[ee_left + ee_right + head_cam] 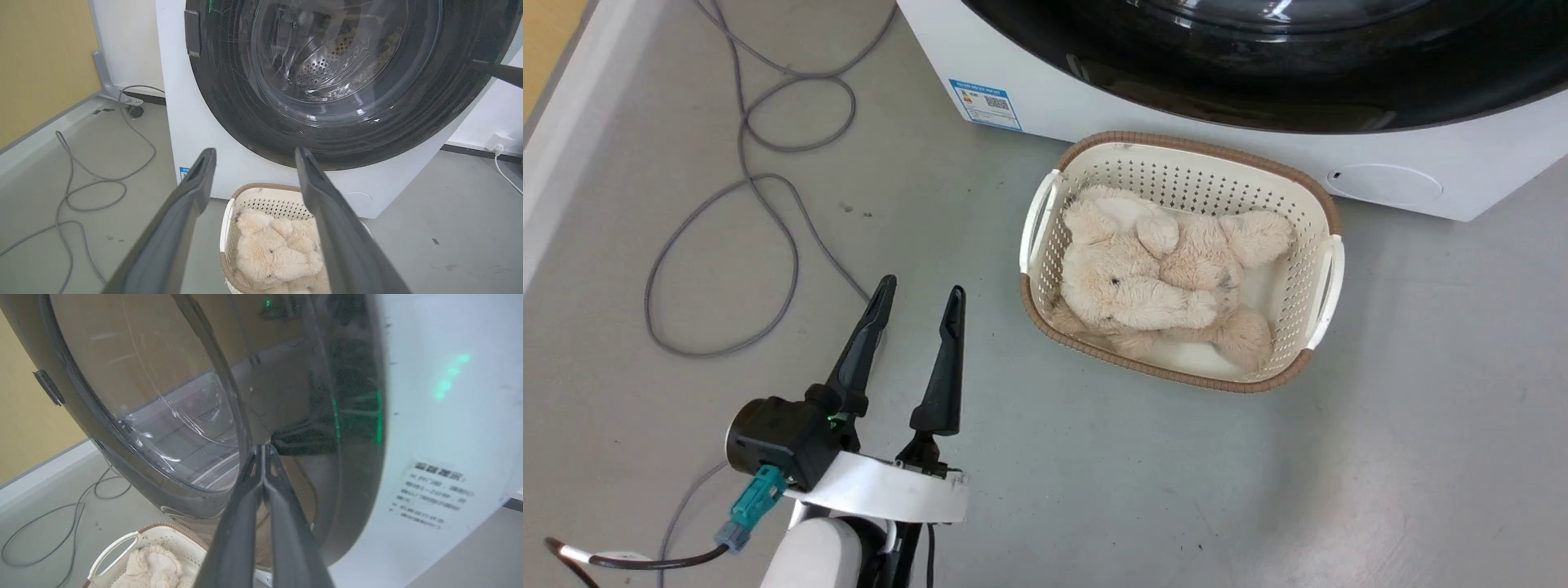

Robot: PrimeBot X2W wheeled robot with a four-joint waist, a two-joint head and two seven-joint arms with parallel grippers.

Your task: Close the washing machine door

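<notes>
Right in front of the washing machine (1094, 122) you have a white basket with a brown rim (1327, 204) and a beige plush toy (1143, 278) lying in it. It stands on the floor just below the washing machine door (1258, 73), close to the white front. A grey cable (792, 237) loops over the floor to your left. Your left gripper (922, 287) hangs over bare floor between cable and basket, fingers spread wide, nothing between them. The door lies against the machine's front, glossy dark face outward, and the steel drum (322, 69) shows through its glass. Your right gripper (263, 447) has its fingers pressed together, tips at the door's dark ring near its outer edge; you cannot tell whether they touch it. The head view cuts the door off above its lower arc. Reflections cloud the glass in the right wrist view, and you cannot tell whether the door is latched
</notes>
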